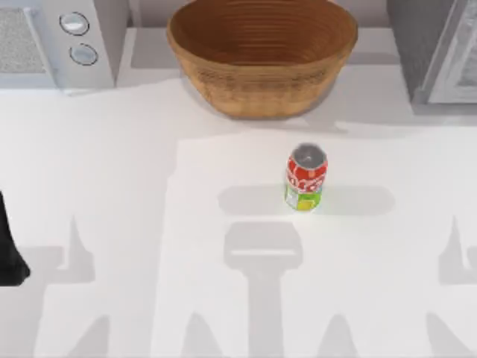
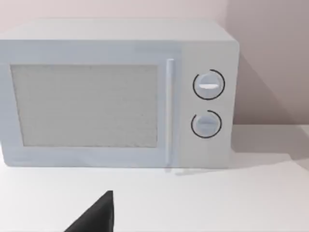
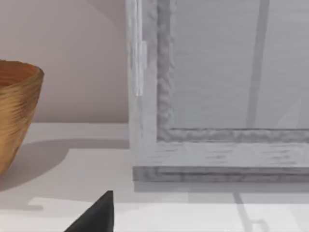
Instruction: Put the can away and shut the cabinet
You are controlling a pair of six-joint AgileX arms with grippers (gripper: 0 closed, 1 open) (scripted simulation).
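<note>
The can [image 1: 305, 179] stands upright on the white table, right of the middle: red upper band with white marks, yellow-green lower part, silver round top. No gripper is near it. The grey cabinet [image 1: 447, 52] stands at the back right corner, and its door leaf looks angled outward in the top view. The right wrist view faces the cabinet [image 3: 227, 96] from close by, with a dark part of my right gripper [image 3: 96, 217] low in the picture. My left arm [image 1: 9, 257] is parked at the table's left edge, and my left gripper [image 2: 96, 217] faces the microwave.
A large wicker basket [image 1: 261, 56] sits at the back middle, behind the can; its side appears as the basket [image 3: 17, 111] in the right wrist view. A pale microwave [image 1: 59, 41] with two round knobs stands at the back left, also seen as the microwave [image 2: 116, 96].
</note>
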